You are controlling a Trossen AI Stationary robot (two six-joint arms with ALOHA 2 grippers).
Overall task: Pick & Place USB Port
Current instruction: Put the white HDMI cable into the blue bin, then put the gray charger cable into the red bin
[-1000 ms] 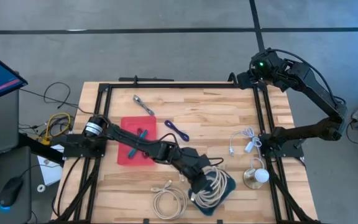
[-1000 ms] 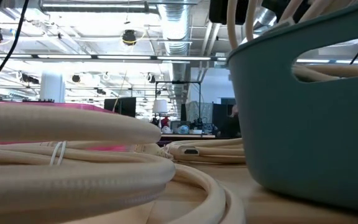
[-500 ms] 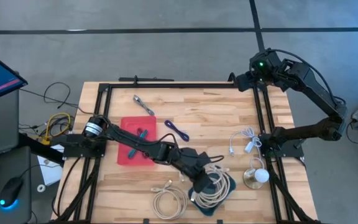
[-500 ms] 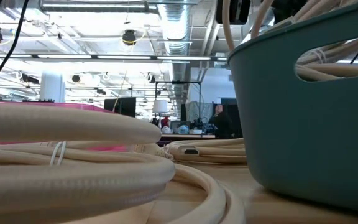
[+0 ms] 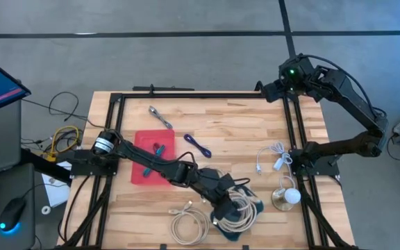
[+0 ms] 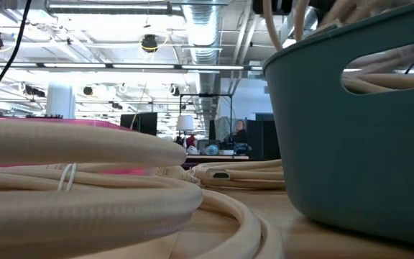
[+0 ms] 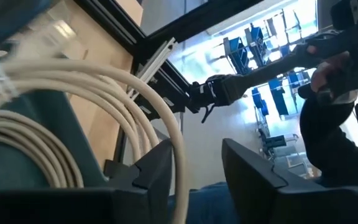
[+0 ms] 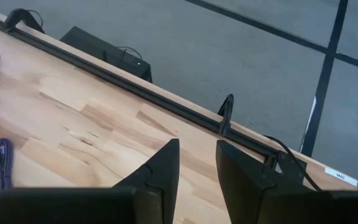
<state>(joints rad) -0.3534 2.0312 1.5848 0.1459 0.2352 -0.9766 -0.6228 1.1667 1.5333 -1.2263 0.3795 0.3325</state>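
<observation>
A red tray [image 5: 144,142] is seen left of centre; a purple cable [image 5: 197,145] lies beside it, a grey cable [image 5: 160,117] farther back.

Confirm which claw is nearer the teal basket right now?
Left. The left claw is right over the teal basket, fingers apart with a strand of the cream cable coil between them. The right claw waits at the table's far right corner, well away.

Table layout, seen from above

Near front edge: basket [image 5: 250,217] with cable coil [image 5: 236,210] in it, second coil [image 5: 189,226] just left. Left of centre: tray [image 5: 144,163]. Behind it: grey cable. Right side: white cable [image 5: 273,157].
</observation>
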